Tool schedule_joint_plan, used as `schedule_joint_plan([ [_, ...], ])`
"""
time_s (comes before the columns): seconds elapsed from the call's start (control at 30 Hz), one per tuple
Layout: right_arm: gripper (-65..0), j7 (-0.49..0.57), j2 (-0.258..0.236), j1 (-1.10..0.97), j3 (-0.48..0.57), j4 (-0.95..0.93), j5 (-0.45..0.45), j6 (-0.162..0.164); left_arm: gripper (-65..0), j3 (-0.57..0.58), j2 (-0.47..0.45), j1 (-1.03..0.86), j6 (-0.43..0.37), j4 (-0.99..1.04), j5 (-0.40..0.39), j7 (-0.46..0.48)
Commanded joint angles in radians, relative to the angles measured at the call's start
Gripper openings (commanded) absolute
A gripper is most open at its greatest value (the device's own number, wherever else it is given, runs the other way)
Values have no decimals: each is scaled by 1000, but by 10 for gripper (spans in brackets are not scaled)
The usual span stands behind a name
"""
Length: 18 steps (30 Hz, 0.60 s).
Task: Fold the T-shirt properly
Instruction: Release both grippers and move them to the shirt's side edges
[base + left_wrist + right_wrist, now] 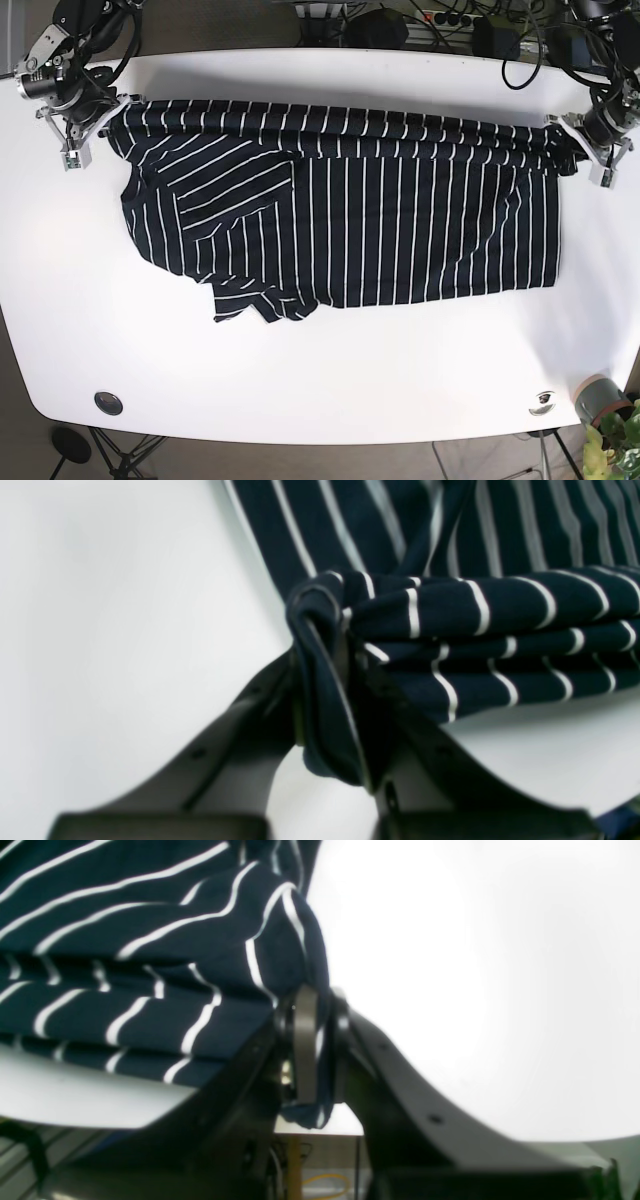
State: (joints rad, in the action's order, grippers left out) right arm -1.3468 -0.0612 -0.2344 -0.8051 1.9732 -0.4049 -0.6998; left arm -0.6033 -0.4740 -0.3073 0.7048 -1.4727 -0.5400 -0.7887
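Navy striped cotton of the T-shirt (350, 210) lay spread on the white table (330, 370), its long axis stretched between the left gripper (590, 150) and right gripper (85, 125), each clamped on one far-edge corner, neither nearer.

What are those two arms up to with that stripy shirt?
They are folding it. The navy striped T-shirt lies spread across the white table. The right gripper and the left gripper each pinch one end of its far edge, where the cloth is bunched into a roll. One sleeve sticks out crumpled at the near side.
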Motion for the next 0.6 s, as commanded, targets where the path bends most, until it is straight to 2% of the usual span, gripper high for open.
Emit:
schedule_joint_plan([
  [0.0,-623,7,-18,-15,-4,16,-12,2,-650,-16,-30,-2,-7,-15,10,21],
  [0.07,-612,7,-18,-21,-4,16,-15,2,-650,-14,-30,-11,-7,-19,16,21],
  [0.1,-577,7,-16,-30,-4,16,-15,2,-650,-14,-30,-16,-7,-21,19,19],
  [0.17,-501,7,-16,-38,-4,16,-15,2,-606,-13,-30,-16,-7,-21,19,19],
  [0.27,-325,7,-16,-44,-9,16,-16,2,-482,-13,-30,-16,-7,-21,16,19],
  [0.37,-193,7,-16,-46,-10,18,-19,2,-379,-14,-30,-11,-7,-21,14,19],
  [0.43,-149,8,-16,-41,-7,18,-19,2,-332,-14,-30,-8,-7,-21,13,19],
  [0.57,-146,10,-18,7,-4,16,-18,2,-313,-14,-22,21,-7,-21,11,19],
])
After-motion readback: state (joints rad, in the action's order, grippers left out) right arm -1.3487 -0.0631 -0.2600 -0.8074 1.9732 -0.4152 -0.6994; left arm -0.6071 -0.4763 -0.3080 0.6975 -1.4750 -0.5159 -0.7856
